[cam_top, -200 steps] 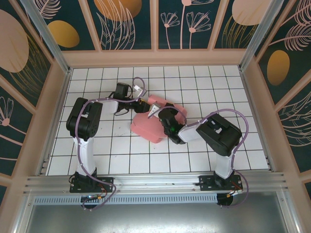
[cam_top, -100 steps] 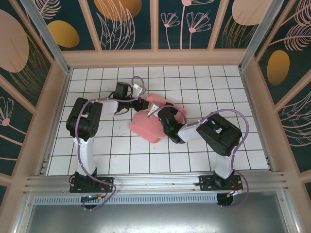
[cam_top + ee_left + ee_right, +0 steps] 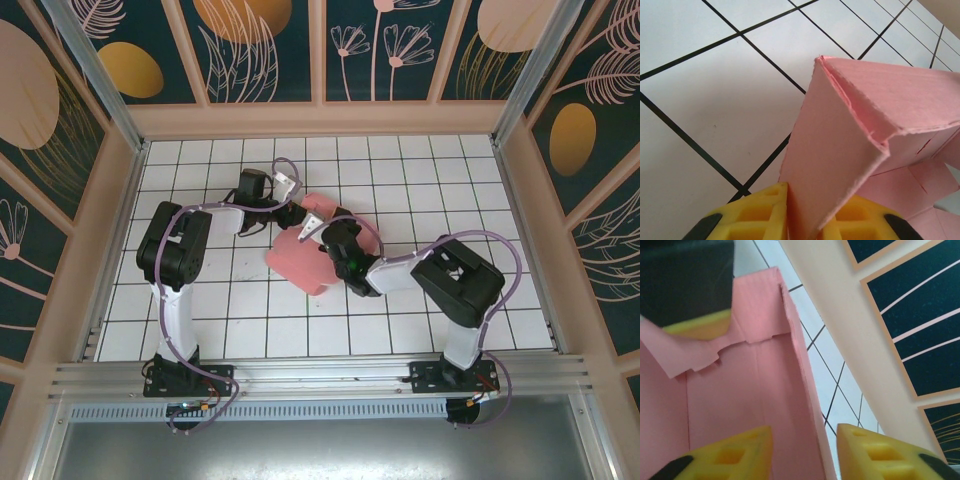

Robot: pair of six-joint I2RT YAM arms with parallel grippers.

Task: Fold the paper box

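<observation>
The paper box (image 3: 298, 258) is a salmon-pink card sheet, partly folded up, lying on the white tiled floor mid-table. My left gripper (image 3: 297, 213) reaches in from the left at its far edge. In the left wrist view its yellow fingers (image 3: 757, 212) are shut on an upright folded wall of the paper box (image 3: 840, 135). My right gripper (image 3: 316, 228) is over the box from the right. It is open in the right wrist view (image 3: 805, 442), with a raised wall of the paper box (image 3: 765, 390) standing between its yellow fingers (image 3: 735, 455), apart from the right one.
A beige back wall (image 3: 865, 315) with dark leaf panels runs close behind the box. White tiles with black lines (image 3: 420, 180) spread around it. The left arm's cable (image 3: 285, 170) loops above the box's far edge.
The right gripper has opened and released the box wall, and its arm has shifted slightly. The box has settled a little to the left. The left gripper stays at the far edge.
</observation>
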